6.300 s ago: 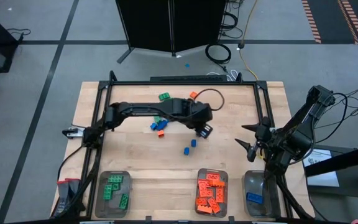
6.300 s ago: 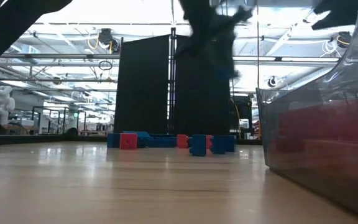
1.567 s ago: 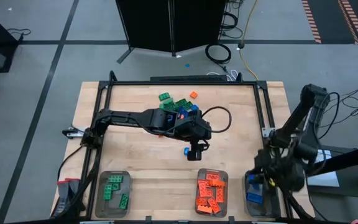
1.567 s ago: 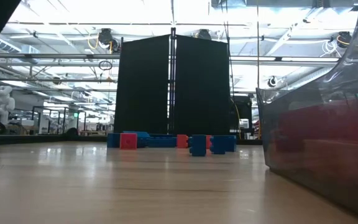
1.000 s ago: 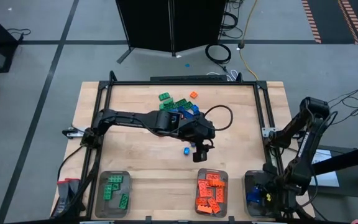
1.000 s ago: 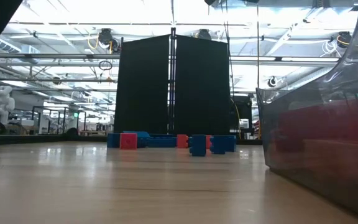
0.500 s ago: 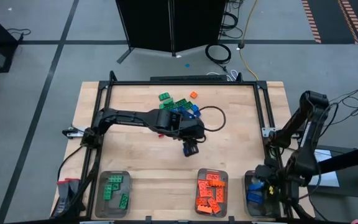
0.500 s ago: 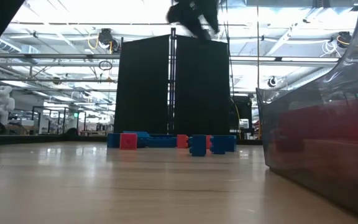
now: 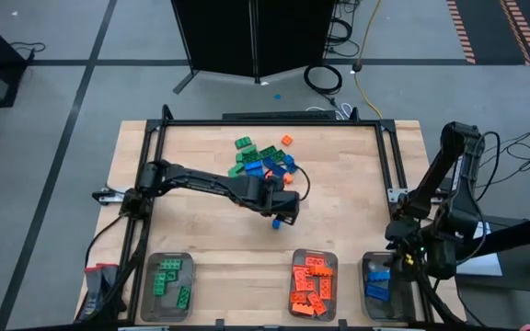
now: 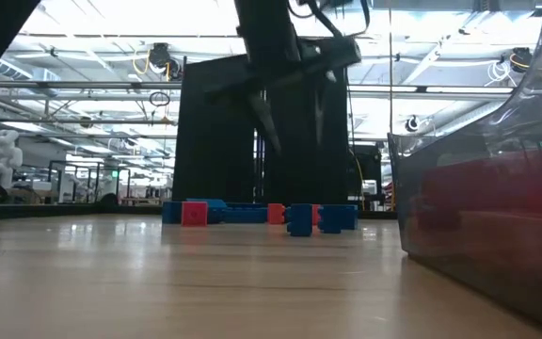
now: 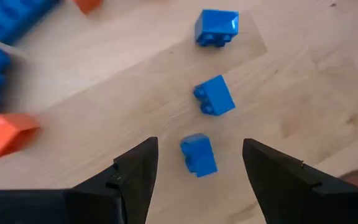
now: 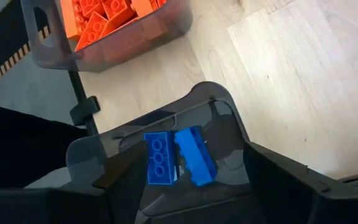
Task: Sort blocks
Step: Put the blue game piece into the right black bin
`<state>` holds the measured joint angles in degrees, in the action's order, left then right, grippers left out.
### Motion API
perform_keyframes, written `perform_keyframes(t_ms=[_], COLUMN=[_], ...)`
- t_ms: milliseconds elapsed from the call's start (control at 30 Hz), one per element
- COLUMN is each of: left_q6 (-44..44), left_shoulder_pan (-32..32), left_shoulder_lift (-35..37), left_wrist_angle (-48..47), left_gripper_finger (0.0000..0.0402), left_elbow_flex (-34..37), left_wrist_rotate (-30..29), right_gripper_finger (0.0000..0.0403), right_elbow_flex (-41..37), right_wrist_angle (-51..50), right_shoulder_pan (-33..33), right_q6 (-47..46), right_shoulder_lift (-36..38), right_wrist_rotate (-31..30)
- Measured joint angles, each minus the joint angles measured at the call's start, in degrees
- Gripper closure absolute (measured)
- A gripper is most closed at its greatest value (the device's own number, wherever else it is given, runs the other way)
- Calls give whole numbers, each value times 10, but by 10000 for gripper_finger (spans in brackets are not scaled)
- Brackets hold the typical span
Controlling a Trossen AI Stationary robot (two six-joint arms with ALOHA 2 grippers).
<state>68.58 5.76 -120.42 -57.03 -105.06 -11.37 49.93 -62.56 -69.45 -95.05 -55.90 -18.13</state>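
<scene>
Loose green, blue and orange blocks [image 9: 265, 162] lie in a heap at the table's far middle. Three small blue blocks [image 11: 214, 94] lie apart nearer in. My left gripper [image 11: 199, 147] hangs open above them and points steeply down, with one blue block [image 11: 198, 155] between its fingers, untouched. In the low view its fingers [image 10: 267, 121] are well above the wood. My right gripper [image 9: 403, 258] is open and empty above the right-hand clear tray [image 12: 225, 112]. Two blue blocks [image 12: 176, 157] lie in that tray.
Along the near edge stand a tray of green blocks [image 9: 167, 286], a tray of orange blocks [image 9: 313, 283] and the blue one [image 9: 380, 286]. A black frame [image 9: 389, 156] borders the table. Bare wood lies between the heap and the trays.
My left gripper has come down toward the table and shifted a little toward the left edge, rolling its wrist, and now hangs over the loose blue blocks. My right gripper has come down and moved over to the blue tray. A second blue block now shows in that tray.
</scene>
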Motion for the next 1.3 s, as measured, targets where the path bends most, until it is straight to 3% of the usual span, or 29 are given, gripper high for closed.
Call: perform_keyframes(t_ms=[433,1133,1300], left_q6=[47,46,41], left_shoulder_pan=[11,26,23], left_shoulder_lift=[-1,-93,-100], left_wrist_angle=[57,109,108], left_gripper_finger=[164,164,182], left_elbow_flex=[55,52,51], left_wrist_rotate=[2,40,39], right_gripper_finger=[145,145,145], right_elbow_flex=[0,0,0], right_wrist_angle=[10,15,15], right_shoulder_pan=[0,0,0], right_q6=[-3,-16,-16], right_shoulder_lift=[4,0,-1], right_wrist_rotate=[0,-14,-15])
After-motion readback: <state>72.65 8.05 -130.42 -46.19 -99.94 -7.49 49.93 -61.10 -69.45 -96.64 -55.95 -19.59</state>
